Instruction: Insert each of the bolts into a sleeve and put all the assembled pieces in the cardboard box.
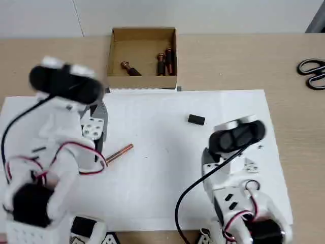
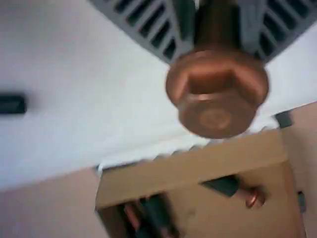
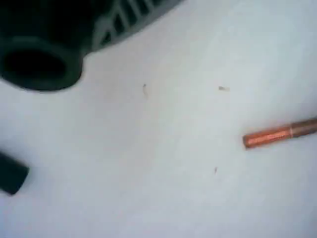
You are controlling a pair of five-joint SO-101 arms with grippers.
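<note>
A white paper sheet (image 1: 152,203) covers most of the wooden counter (image 1: 61,56), and its middle, between the two arms, is a broad bare stretch. The cardboard box (image 1: 143,82) stands on the counter just past the sheet's far edge, open side up, with its near wall at that edge. Three assembled pieces (image 1: 163,63) lie inside: one toward the left wall, and two close together by the right wall. A pair of scissors (image 1: 312,72) lies at the counter's far right edge, well apart from everything else. The left gripper (image 2: 214,22) is over the left part of the sheet, on the near side of the box, its grey ribbed fingers (image 2: 143,25) clamped on the shank of a copper bolt (image 1: 120,152). In the left wrist view the bolt's hexagonal flanged head faces the camera. From above, a threaded end shows past the gripper toward the sheet's middle. Whether that end touches the paper, or is part of the held bolt, I cannot tell. The right gripper (image 3: 64,47) is over the right part of the sheet, closed on a held sleeve (image 3: 37,62), a black tube with its open bore toward the wrist camera. In that view the threaded tip is well apart from this sleeve, with bare paper between them. A loose sleeve (image 1: 196,120) lies on the sheet beyond the right arm, nearer the box, touching neither gripper.
</note>
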